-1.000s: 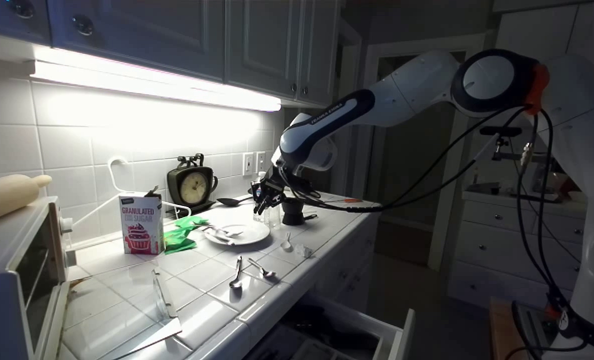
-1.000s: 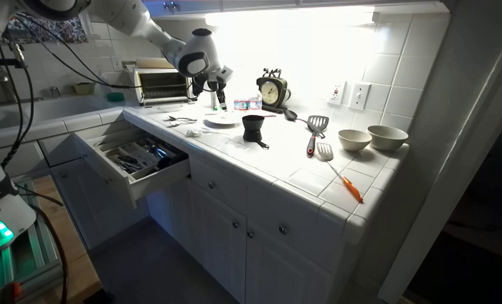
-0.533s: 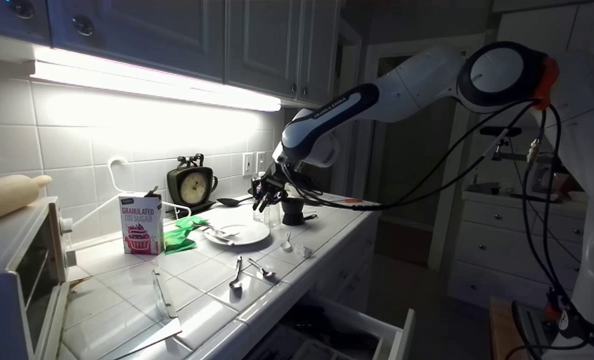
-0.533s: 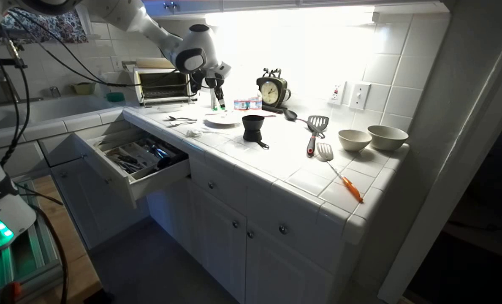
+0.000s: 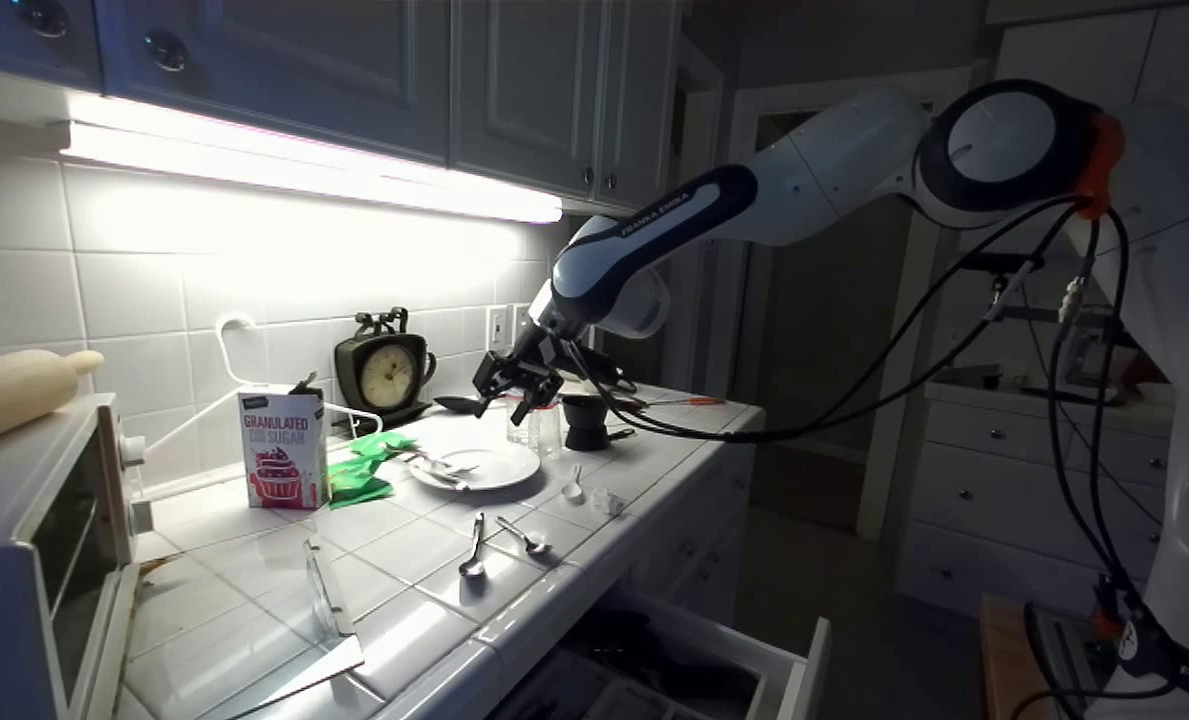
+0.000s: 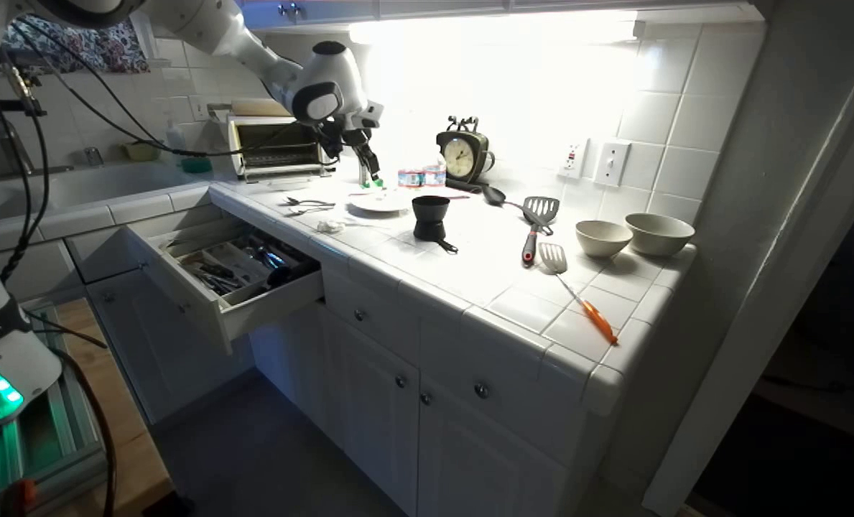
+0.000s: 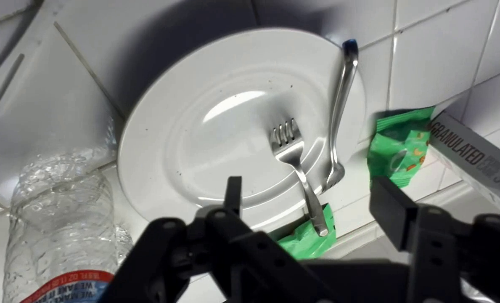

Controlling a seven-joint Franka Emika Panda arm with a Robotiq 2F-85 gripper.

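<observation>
The gripper is hanging above the dinner plate, its fingers standing wide apart with an open gap between them. A fork is resting with its tines on the plate and its handle overhanging the rim; a second fork is lying across that rim. A clear water bottle is standing just beside the plate, tightening the room there, while green packets are bordering the opposite side, near the granulated sugar box. In an exterior view, white tile is separating the plate from two spoons near the counter's front edge. Below, a drawer is jutting out past that edge.
</observation>
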